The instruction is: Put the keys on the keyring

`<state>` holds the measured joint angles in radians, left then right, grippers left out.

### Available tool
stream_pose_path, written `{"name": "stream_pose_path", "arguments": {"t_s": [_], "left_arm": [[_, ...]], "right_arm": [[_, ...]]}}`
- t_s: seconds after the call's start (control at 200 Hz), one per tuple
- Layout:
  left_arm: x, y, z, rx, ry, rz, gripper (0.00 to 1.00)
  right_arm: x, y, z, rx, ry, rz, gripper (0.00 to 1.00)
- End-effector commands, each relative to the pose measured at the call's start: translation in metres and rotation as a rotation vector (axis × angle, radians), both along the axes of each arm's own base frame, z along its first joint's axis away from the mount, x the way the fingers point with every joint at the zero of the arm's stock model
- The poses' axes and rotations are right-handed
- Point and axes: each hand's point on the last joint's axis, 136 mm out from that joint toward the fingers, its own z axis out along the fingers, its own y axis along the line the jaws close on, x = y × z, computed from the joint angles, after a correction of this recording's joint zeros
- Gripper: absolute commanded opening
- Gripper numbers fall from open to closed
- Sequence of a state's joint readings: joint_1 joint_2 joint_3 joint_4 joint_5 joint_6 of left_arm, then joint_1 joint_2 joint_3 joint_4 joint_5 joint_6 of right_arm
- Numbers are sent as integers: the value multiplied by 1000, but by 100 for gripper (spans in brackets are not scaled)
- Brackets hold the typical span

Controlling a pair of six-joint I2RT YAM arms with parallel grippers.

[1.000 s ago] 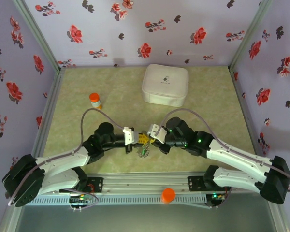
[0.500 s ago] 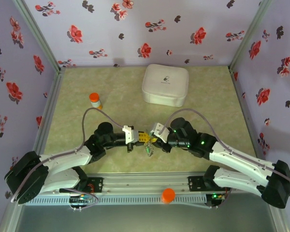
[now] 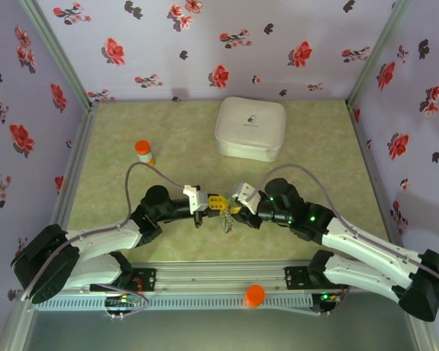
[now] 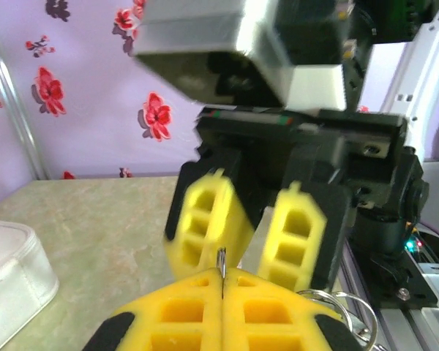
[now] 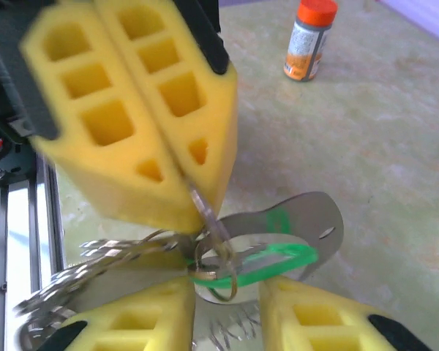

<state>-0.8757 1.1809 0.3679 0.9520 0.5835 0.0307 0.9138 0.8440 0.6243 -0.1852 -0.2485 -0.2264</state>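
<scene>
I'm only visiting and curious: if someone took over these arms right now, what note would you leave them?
Left gripper: shut, pinching the keyring's thin wire.
Right gripper: open, one finger on each side of the hanging bundle, not gripping it.
Keys: a green key lies across the ring just below the pinch. I can't make out the second.
Done: the ring is held up between the arms.
Left: I can't tell if any key is threaded. Check that, then thread the rest.
</scene>
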Motion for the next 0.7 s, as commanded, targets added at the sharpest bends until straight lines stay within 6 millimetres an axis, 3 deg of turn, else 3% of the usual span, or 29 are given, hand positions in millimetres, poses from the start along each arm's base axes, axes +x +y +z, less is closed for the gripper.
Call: {"name": "stream_pose_path", "arguments": {"t_s": [0.0, 0.365, 0.695], "left_arm": [[7, 6, 21, -105, 29, 41, 0], [4, 7, 23, -128, 77, 23, 0], [-5, 6, 19, -112, 47, -20, 0]], "right_arm": [[5, -8, 3, 15, -31, -42, 32], [-3, 1, 7, 47, -25, 21, 33], [-5, -1, 30, 114, -57, 14, 29]]}}
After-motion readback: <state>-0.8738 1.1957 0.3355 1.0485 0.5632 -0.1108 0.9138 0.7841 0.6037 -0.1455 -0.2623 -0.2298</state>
